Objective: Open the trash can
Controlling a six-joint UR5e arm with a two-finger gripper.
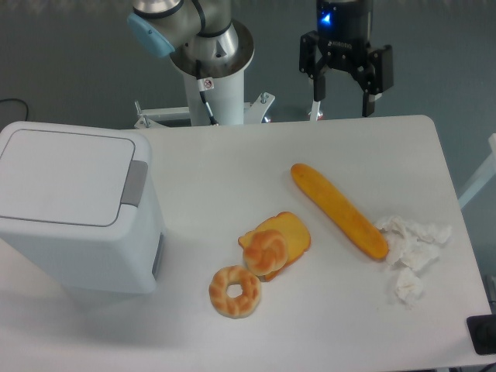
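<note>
The trash can [74, 205] is a large white boxy bin at the table's left side. Its flat lid [66, 174] lies closed, and a grey push tab [136, 182] sits on the lid's right edge. My gripper [343, 97] hangs open above the table's far edge, well to the right of the bin, with nothing between its fingers.
On the white table [232, 163] lie a long baguette [338, 210], a slice of toast [288, 232] under a round bun [263, 254], a bagel [235, 291], and crumpled white tissue [411, 248] at the right. The arm's base [211, 58] stands behind the table.
</note>
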